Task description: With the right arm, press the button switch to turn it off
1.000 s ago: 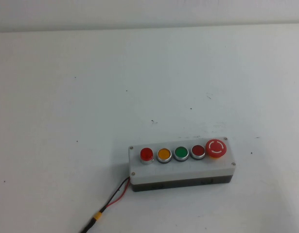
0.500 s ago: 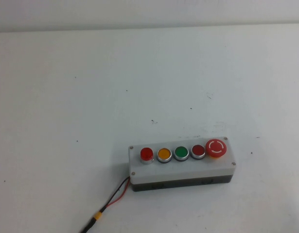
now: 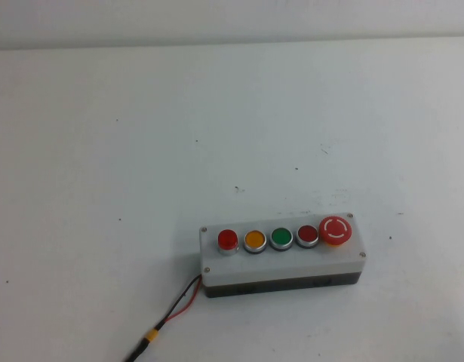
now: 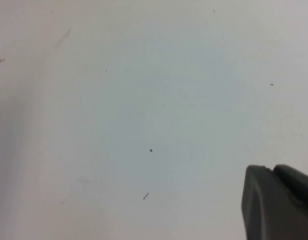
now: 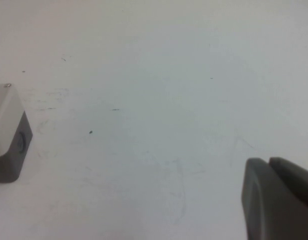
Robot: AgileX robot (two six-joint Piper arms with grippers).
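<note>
From the high view, the grey box [image 3: 282, 256] lies on the white table [image 3: 141, 151], toward the near side and a little to my right of the middle. Five buttons stand in one row on its top. The button switch [image 3: 227, 240] is the small bright red one with a silver collar at the left end of the row. Next come the yellow button [image 3: 255, 241], the green button [image 3: 281, 238], the darker red button [image 3: 307, 236], and the large red mushroom button [image 3: 335, 230] at the right end. A red and black cable [image 3: 171, 317] leaves the near left corner of the box and runs to the near edge of the picture. Around the box the table is bare on all sides, with the widest open room behind it and to the left. The far edge of the table meets a pale wall. Neither of my arms shows here.

In the left wrist view, I see only bare table with some small dark specks, and a black part of my left gripper [image 4: 276, 202] in one corner. I cannot tell if its fingers are apart or together.

In the right wrist view, one end of the box [image 5: 8, 132] appears at the border, pale top over dark base, which the left wrist view does not show. My right gripper [image 5: 276, 197] shows as a black part in one corner, well apart from the box with open table between. Its fingers I cannot tell either. No button is visible here.
</note>
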